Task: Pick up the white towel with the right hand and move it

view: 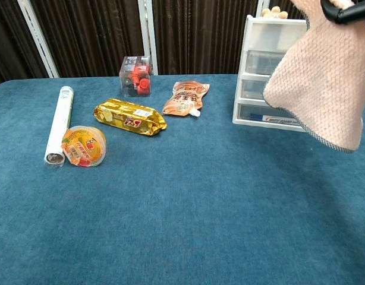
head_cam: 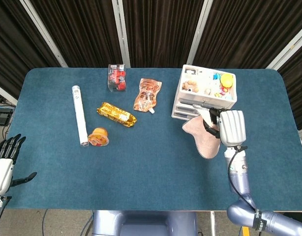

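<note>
White towel (head_cam: 202, 139), head view: hung clear of the blue table (head_cam: 141, 187), gripped by the right hand (head_cam: 229, 127), at 6 o'clock of the drawer unit (head_cam: 205, 96). Left hand (head_cam: 4, 160) empty, fingers spread. Chest view: towel overlapped the drawers; only the right hand's dark fingertips (view: 343, 10) showed.

Table (head_cam: 141, 196) layout: tube (head_cam: 79, 115) far left, lengthwise front to back; cup (head_cam: 98, 137) touching its near end on the right. Wrapped bar (head_cam: 116, 114) right of the tube, behind the cup. Clear box (head_cam: 117, 77) at the back, pouch (head_cam: 148, 95) just right of it. Drawer unit (head_cam: 205, 96) right of the pouch, small items in its top tray. Towel (head_cam: 205, 136) hangs from right hand (head_cam: 230, 127) in front of the drawers. Left hand (head_cam: 2, 164) off the table's near-left edge.
</note>
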{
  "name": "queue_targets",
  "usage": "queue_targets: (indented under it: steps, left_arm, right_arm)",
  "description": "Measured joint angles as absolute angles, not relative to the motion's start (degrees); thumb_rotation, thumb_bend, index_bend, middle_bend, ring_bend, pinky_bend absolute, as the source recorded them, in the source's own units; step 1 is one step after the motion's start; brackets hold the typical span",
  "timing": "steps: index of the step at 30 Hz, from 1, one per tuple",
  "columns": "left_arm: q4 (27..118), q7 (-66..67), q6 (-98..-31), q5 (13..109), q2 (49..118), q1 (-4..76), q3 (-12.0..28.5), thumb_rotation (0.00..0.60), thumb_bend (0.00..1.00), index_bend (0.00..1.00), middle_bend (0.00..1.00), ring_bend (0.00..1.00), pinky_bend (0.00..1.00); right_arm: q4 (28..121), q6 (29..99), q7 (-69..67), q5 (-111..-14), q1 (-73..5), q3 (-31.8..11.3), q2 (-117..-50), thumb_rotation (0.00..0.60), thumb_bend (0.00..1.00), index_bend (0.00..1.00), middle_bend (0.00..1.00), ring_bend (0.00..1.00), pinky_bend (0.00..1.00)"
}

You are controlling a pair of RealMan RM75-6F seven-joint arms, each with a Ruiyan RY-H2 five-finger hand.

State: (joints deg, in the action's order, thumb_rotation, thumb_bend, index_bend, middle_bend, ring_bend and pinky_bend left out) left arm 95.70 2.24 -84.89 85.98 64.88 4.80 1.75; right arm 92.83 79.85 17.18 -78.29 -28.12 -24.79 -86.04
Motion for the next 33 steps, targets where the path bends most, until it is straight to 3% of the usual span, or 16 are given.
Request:
queue_targets:
  steps: [17, 33]
  left_arm:
    - [96.05, 2.72, -84.44, 85.18, 64.99, 4.91, 1.92, 0.6, 0.0, 0.0, 0.0, 0.0, 0.0]
    - [96.2, 3.44, -84.48, 85.12, 65.33, 4.86, 1.86, 0.6, 0.0, 0.0, 0.0, 0.0, 0.0]
  right_arm:
    - [91.53, 80.09, 15.68, -74.11, -30.76, -27.65, -85.19, 0.6, 0.5, 0.77, 0.81, 0.82, 0.96]
    - [89.26, 80.32, 13.53, -71.19, -31.34, -27.1, -85.44, 0.6, 0.5, 0.77, 0.81, 0.82, 0.96]
